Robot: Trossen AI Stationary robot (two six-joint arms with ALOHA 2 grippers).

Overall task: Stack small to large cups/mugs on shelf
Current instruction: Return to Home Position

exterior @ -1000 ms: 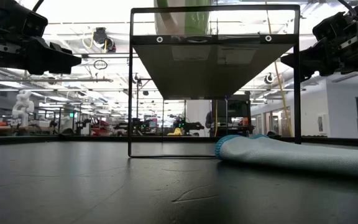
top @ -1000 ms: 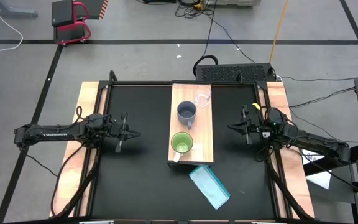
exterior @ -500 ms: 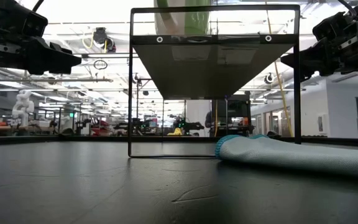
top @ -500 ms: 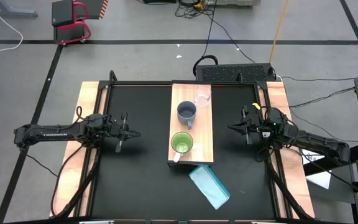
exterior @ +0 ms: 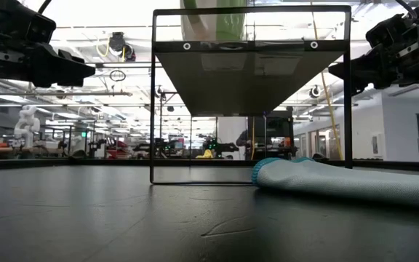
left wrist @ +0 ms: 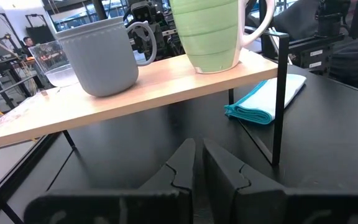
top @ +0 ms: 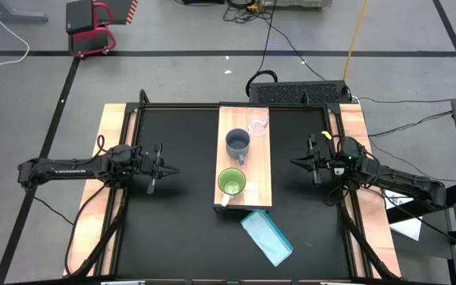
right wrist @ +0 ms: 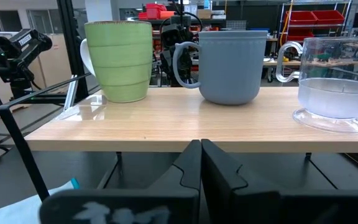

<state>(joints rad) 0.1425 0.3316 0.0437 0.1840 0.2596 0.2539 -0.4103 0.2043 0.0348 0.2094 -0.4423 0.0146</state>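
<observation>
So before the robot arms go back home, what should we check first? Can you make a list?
1. All three cups on the shelf: the glass cup, grey-blue mug and green mug stand upright on it. Ok.
2. Small to large in a row: glass, then grey-blue, then green. Ok.
3. Left gripper empty: shut, holding nothing, apart from the shelf. Ok.
4. Right gripper empty: shut, holding nothing, apart from the shelf. Ok.
5. Blue cloth out of the way: it lies on the table past the shelf's near end, away from both arms. Ok.
</observation>
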